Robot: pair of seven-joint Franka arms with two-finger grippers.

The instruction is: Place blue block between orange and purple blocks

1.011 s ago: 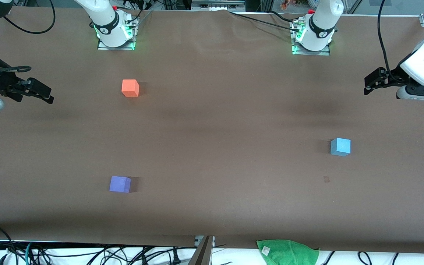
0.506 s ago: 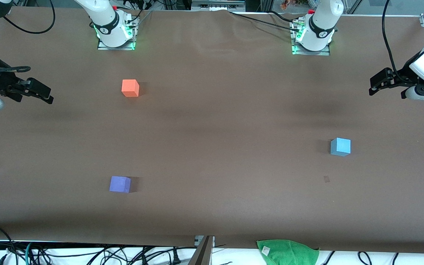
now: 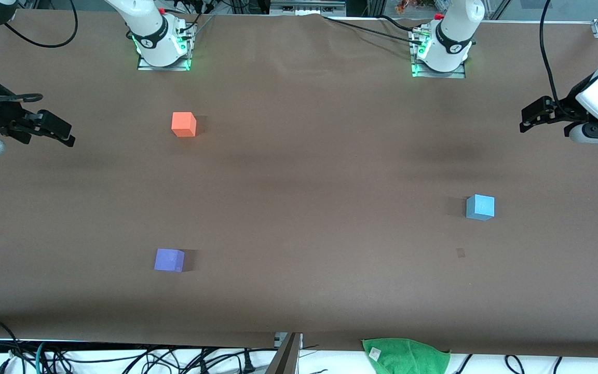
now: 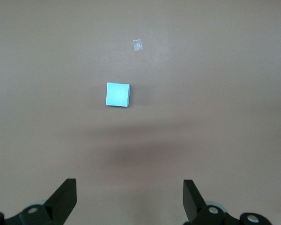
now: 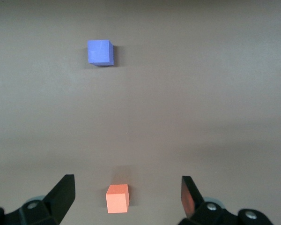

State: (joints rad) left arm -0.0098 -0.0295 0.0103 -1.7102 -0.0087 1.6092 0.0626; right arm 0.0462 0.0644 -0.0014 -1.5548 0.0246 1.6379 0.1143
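The light blue block (image 3: pixel 480 207) sits on the brown table toward the left arm's end; it also shows in the left wrist view (image 4: pixel 118 94). The orange block (image 3: pixel 183 124) sits toward the right arm's end, with the purple block (image 3: pixel 169 259) nearer the front camera. Both show in the right wrist view: orange block (image 5: pixel 117 198), purple block (image 5: pixel 100 51). My left gripper (image 3: pixel 528 115) hangs open and empty high at its end of the table; its own view shows it (image 4: pixel 129 197) with jaws wide apart. My right gripper (image 3: pixel 65 134) is open and empty in the air at its end, also in its own view (image 5: pixel 128 194).
A green cloth (image 3: pixel 405 355) lies over the table's front edge. A small scrap of tape (image 3: pixel 460 253) lies on the table a little nearer the front camera than the blue block. Cables run along the front edge.
My left gripper has drawn back toward the table's left-arm end. The right arm and the three blocks have not moved.
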